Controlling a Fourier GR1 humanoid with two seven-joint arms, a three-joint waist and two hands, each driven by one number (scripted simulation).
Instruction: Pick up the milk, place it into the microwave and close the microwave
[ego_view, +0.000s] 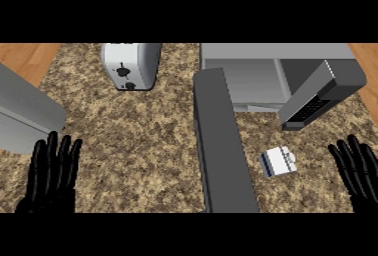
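White milk (279, 161) beside open microwave door (224, 145)

One head view looked steeply down on the table (133, 125) from above its near edge. The microwave (273, 75) sat at one o'clock, the toaster (131, 65) at eleven, both hands entering from the lower corners.

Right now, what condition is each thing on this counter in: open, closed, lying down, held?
Microwave: open, nothing seen inside.
Microwave door: swung wide out.
Milk: on the counter, held by neither hand.
Toaster: untouched.
Left hand: open, resting.
Right hand: open, resting.
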